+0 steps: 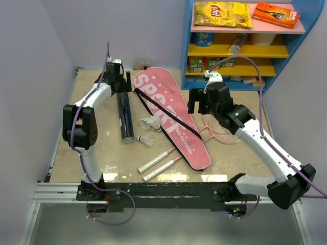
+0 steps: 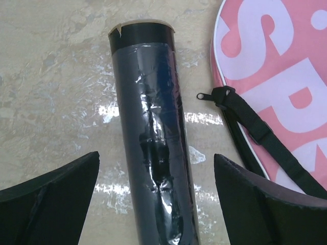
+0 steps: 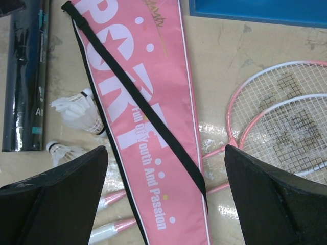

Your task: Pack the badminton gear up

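My fingers [image 3: 61,194] stand wide apart over the pink bag [image 3: 168,76]; two rackets [image 3: 286,117] lie one side, shuttlecocks [image 3: 76,112] and black tube [image 3: 25,81] the other.

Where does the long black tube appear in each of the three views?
Top external: the black tube lies left of centre.
Left wrist: the black tube runs down the middle.
Right wrist: the black tube lies along the upper left edge.
Shared landmark: the pink bag, at its right in every view.
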